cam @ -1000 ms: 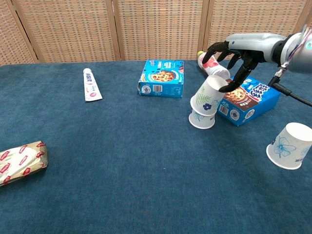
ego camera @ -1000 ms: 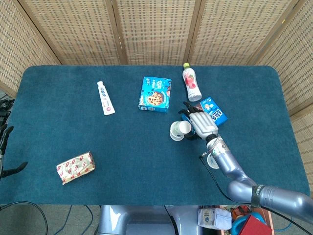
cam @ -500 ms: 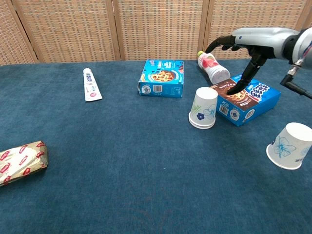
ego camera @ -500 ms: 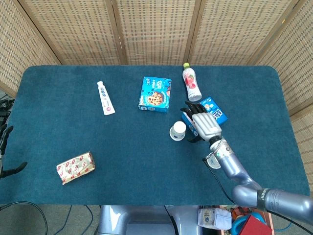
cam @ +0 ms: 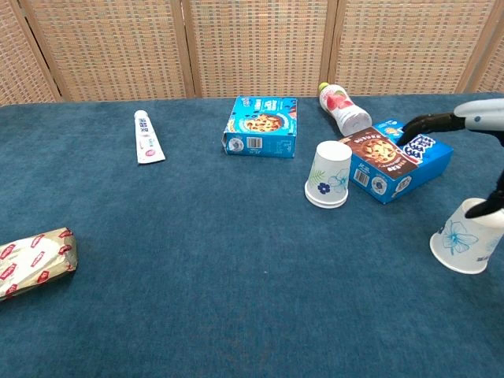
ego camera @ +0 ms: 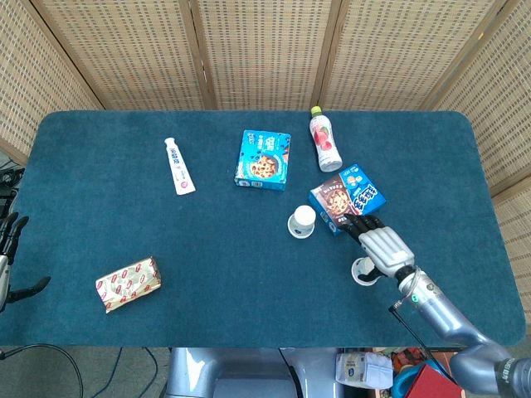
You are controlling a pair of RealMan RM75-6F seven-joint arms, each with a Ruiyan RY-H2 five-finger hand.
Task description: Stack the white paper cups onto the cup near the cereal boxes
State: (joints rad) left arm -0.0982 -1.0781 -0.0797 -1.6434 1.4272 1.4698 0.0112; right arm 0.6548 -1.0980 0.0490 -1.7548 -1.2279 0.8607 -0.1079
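Right robot hand (ego camera: 383, 247) hovers over the lone paper cup (cam: 468, 235) at the counter's (ego camera: 124, 207) right side, fingers spread, a fingertip at the cup top in chest view; no grip on it. Stacked cups (ego camera: 302, 221) stand upside down, just beside the tilted cereal box (ego camera: 348, 197); second cereal box (ego camera: 265, 159) lies behind them. Left robot hand (ego camera: 8, 249) sits at the far left edge, fingers apart, holding nothing. Also present: bottle (ego camera: 324, 139), toothpaste tube (ego camera: 178, 166), wrapped pack (ego camera: 127, 283).
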